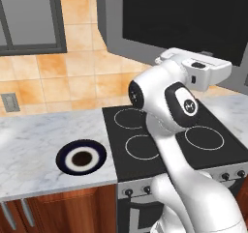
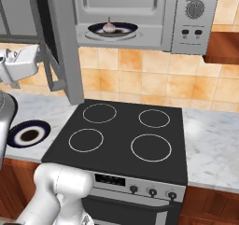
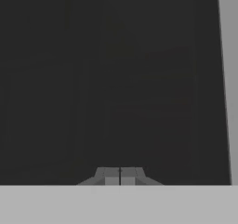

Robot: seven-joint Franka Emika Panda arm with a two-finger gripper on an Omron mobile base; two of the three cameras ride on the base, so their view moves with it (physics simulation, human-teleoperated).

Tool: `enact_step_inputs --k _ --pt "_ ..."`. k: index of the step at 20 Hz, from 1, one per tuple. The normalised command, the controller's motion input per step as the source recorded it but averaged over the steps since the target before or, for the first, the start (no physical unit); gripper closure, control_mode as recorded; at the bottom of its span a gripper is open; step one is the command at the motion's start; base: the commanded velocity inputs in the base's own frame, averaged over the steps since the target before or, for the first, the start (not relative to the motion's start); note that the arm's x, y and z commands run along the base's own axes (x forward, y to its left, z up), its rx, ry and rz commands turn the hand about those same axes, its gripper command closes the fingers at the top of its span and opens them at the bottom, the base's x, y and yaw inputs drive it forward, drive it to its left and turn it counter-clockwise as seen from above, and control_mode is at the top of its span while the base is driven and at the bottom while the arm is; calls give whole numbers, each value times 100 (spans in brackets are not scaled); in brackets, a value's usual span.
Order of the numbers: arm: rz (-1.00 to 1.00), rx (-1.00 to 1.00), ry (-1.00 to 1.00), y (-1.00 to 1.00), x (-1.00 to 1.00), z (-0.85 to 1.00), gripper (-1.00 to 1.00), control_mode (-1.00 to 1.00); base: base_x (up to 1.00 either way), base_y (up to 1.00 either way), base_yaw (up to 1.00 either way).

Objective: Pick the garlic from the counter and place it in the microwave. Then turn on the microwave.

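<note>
Resting on a small dark plate (image 2: 112, 30) inside the microwave (image 2: 140, 18), the garlic (image 2: 108, 27) is already where we want it, so the placing looks done and the door is what we judge comes next. The microwave door (image 2: 60, 46) stands swung wide open, edge-on in the right base view, out over the left of the stovetop (image 2: 123, 137). Our gripper (image 3: 120, 176) has its fingertips pressed together with nothing between them, facing the door's dark glass (image 3: 111, 79) at close range. To close it well we should push flat against the glass with the closed fingers, well out from the hinge, and follow the door's arc rather than driving straight, so the fingers don't slide off. We should keep the push gentle, so the garlic is not jolted off its plate. Then come the controls (image 2: 194, 8) on the right panel. A second plate (image 1: 81, 158) sits on the counter (image 1: 34, 150).
</note>
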Motion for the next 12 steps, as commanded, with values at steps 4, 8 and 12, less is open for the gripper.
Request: enact_step_inputs --k 4,8,12 --pt "4 0 0 -20 32 7 100 -100 0 0 0" --pt "4 0 0 -16 34 6 100 -100 0 0 0" --pt "5 2 2 -12 36 8 100 -100 0 0 0"
